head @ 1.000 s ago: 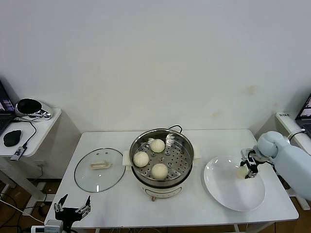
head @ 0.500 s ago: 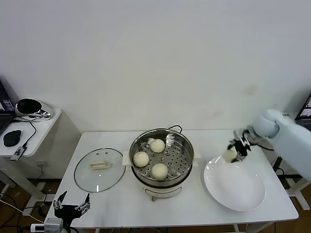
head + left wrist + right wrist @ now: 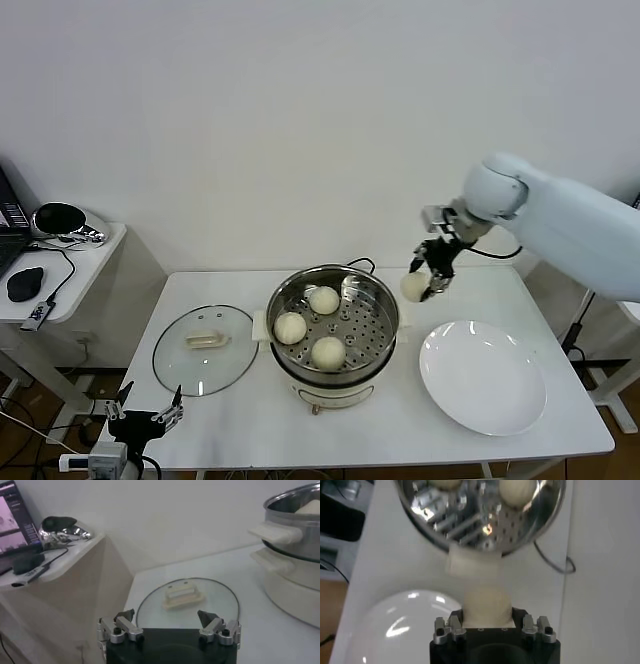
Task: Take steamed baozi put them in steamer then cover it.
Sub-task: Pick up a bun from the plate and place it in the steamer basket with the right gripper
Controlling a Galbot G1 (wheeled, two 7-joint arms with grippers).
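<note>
My right gripper is shut on a cream-white baozi and holds it in the air just right of the steamer, above the table. The held baozi fills the jaws in the right wrist view, with the steamer beyond it. Three baozi lie on the perforated tray. The glass cover lies flat on the table left of the steamer; it also shows in the left wrist view. My left gripper is open, low at the table's front left corner.
A white plate lies bare at the right of the table. A side table with a laptop, a mouse and a black object stands at far left. The steamer's cord runs behind the pot.
My right gripper has lifted the baozi off the white plate and carried it up and left toward the steamer. The left arm has barely moved.
</note>
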